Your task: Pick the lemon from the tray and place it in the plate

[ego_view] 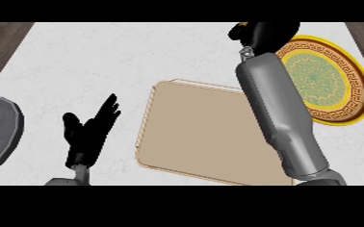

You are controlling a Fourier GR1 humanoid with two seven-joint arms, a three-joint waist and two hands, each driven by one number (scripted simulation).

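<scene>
Head view: right hand [265, 31] is curled near the far rim of the patterned plate [340, 84]; whether it encloses the lemon cannot be told, since only a sliver of the lemon shows. Beige tray [206, 134] shows no fruit. Left hand [91, 131] rests with fingers spread. Risk: releasing beyond the rim would miss the plate.

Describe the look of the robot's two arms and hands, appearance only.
Both forearms are smooth grey casings. The right forearm is a long, rounded, glossy grey shell, wider near the elbow and tapering to a small metal wrist link. The right hand is black. The left hand is also black, with slim fingers and a thumb, on a short grey wrist. No cables, labels or markings show.
</scene>
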